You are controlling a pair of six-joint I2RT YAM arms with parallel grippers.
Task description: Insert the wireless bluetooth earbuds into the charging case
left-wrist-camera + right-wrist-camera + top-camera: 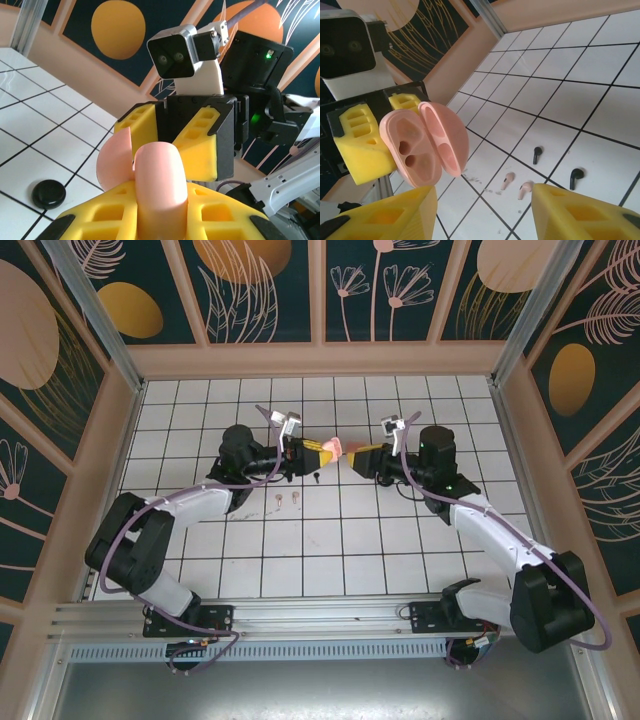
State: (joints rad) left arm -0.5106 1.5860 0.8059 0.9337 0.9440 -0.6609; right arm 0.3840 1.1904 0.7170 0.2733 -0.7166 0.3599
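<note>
My left gripper (pixel 312 451) (pixel 161 200) is shut on a coral pink charging case (pixel 336 447) (pixel 159 175), held above the tiled floor with its lid (pixel 446 136) swung open. The right wrist view looks into its two empty sockets (pixel 406 154). My right gripper (pixel 364 454) (pixel 485 215) faces the case at close range, jaws wide apart and empty. On the floor below lie two pink earbuds (pixel 508 180) (pixel 525 190) (pixel 288 498) and two black earbuds (pixel 537 154) (pixel 576 177) (pixel 316 477).
A round black case (pixel 48 194) rests on the white tiles under the right gripper. Patterned walls (pixel 320 290) and metal posts enclose the floor on three sides.
</note>
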